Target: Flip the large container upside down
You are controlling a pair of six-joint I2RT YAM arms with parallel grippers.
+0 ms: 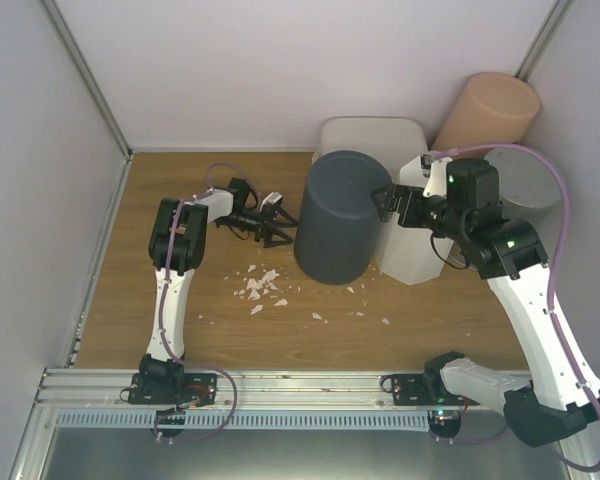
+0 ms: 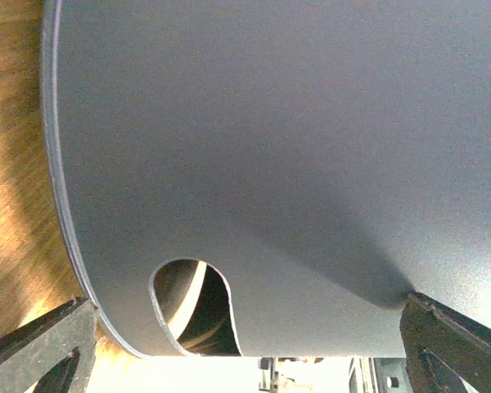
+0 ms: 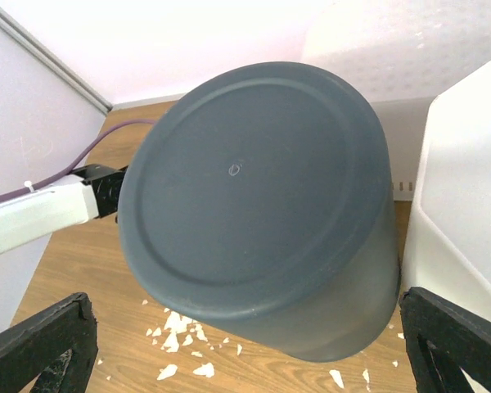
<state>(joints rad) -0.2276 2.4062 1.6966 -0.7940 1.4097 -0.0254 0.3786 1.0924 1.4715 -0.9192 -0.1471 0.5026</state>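
Note:
The large dark grey container (image 1: 338,215) stands with its flat base up and its mouth toward the wooden table. In the left wrist view its wall (image 2: 270,147) fills the frame, with a handle cutout (image 2: 192,307) near the rim. In the right wrist view its round base (image 3: 254,188) faces the camera. My left gripper (image 1: 285,228) is open and empty, close against the container's left side; it also shows in the left wrist view (image 2: 245,352). My right gripper (image 1: 385,205) is open and empty at the container's upper right edge, and in the right wrist view (image 3: 245,348) its fingers straddle the container.
A white bin (image 1: 415,240) stands right beside the container. A white tub (image 1: 370,135), a tan cylinder (image 1: 488,110) and a light grey round container (image 1: 528,178) are at the back right. White scraps (image 1: 263,285) lie on the table in front. Walls enclose three sides.

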